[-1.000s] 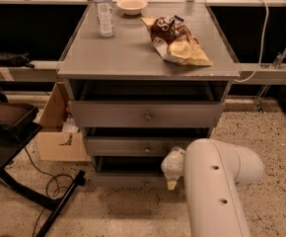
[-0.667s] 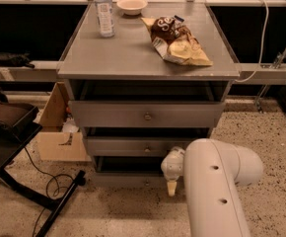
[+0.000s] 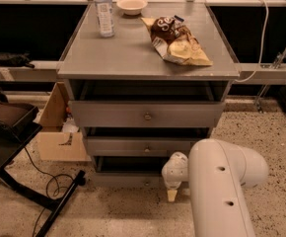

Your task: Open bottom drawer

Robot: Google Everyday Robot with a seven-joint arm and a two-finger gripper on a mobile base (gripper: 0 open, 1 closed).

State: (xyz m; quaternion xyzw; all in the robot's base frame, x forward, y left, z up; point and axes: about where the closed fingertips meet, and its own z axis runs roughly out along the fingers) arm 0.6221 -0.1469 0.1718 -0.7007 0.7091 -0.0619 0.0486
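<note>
The grey cabinet has three drawer fronts stacked under its top. The bottom drawer (image 3: 125, 178) is the lowest and shortest front, just above the floor, with a small round knob (image 3: 146, 183) at its centre; it stands slightly out from the cabinet frame. My gripper (image 3: 172, 194) hangs low in front of this drawer's right part, a little to the right of the knob, pointing down toward the floor. My thick white arm (image 3: 222, 186) fills the lower right and hides the drawer's right end.
The top drawer (image 3: 147, 115) and the middle drawer (image 3: 143, 146) stand slightly out. On the cabinet top lie a water bottle (image 3: 104, 11), a bowl (image 3: 131, 5) and a chip bag (image 3: 177, 41). A cardboard box (image 3: 56, 130) and a black stand (image 3: 15, 147) are at left.
</note>
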